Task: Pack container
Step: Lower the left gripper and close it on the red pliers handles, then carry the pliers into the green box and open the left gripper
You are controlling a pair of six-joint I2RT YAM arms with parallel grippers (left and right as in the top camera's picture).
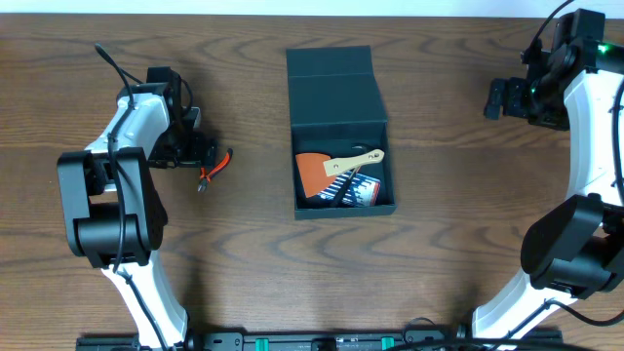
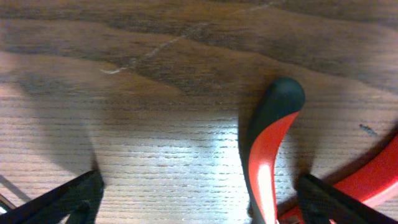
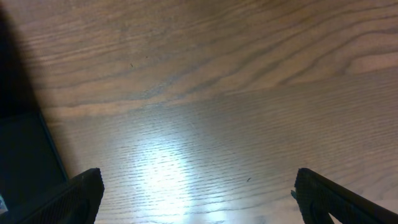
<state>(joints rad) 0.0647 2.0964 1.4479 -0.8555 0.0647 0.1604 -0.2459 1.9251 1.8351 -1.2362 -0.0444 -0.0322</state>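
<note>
Container [image 1: 343, 214] sits mid-table, lid [image 1: 331, 83] folded back to 12 o'clock so the top is open for drop-ins. Already inside is an orange scraper [image 1: 314, 171] with a wooden handle, lying diagonally over dark items we can't identify. Pliers [image 1: 216, 166] lie on the table [image 1: 439, 253] at 9 o'clock of the container, well apart from it. Left gripper [image 2: 199, 199] is low over them with jaws spread wide. One red handle is between the fingers [image 2: 62, 202] and the other is outside at 3 o'clock in the wrist view; nothing gripped yet. We read that as lining up a pinch on a single handle, likely because both won't fit the span. Right gripper [image 3: 199, 196] hangs at 2 o'clock of the container over bare wood, jaws apart and empty, clear of the left arm's path to the container.
</note>
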